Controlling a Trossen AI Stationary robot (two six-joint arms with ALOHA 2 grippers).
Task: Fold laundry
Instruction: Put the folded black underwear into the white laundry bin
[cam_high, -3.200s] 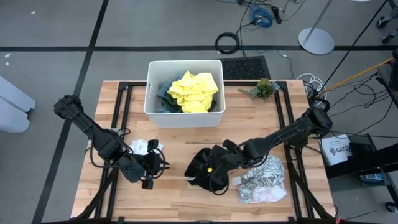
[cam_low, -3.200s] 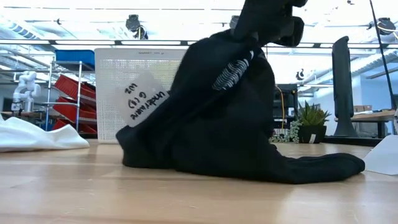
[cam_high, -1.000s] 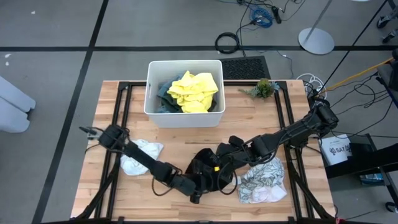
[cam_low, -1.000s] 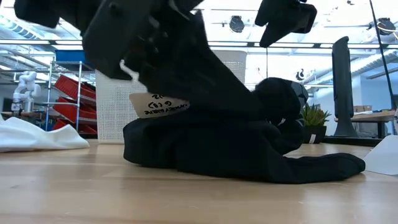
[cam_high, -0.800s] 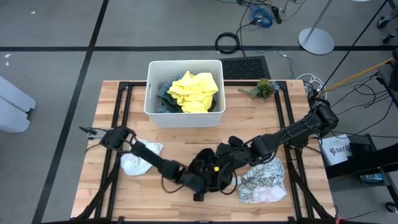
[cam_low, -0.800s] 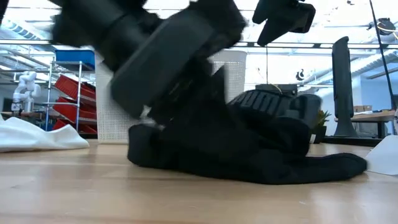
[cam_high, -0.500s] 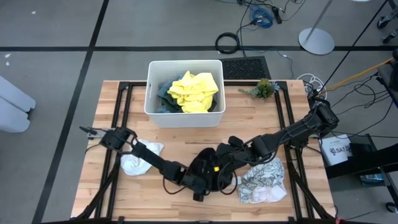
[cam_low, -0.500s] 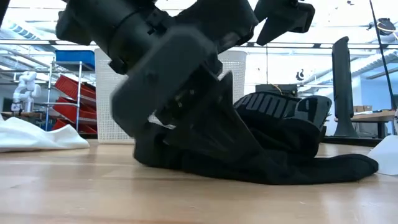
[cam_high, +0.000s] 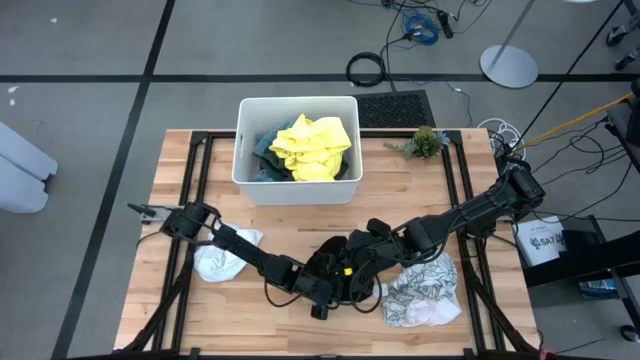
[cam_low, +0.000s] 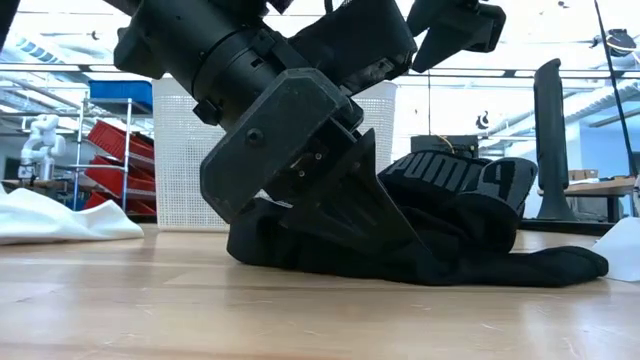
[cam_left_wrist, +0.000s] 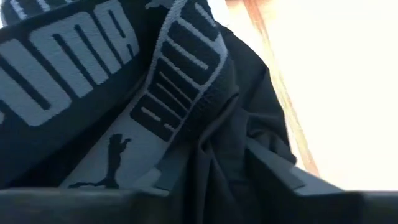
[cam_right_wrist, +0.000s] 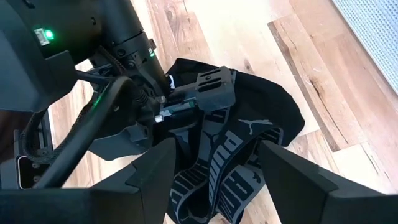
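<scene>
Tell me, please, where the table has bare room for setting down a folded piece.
Bare wood lies between the tub and the black garment, and right of the tub below the plant. The front middle is crowded: both arms, black garment, patterned cloth.

"PUMA" in grey block caps w/ the leaping-cat logo runs along the waistband of the black garment, which lies in front of the white tub. Same wordmark reads on the band in low view, facing the camera, and repeats around the band in right wrist view. Tag on box beside the table's right edge: print too small to read.
</scene>
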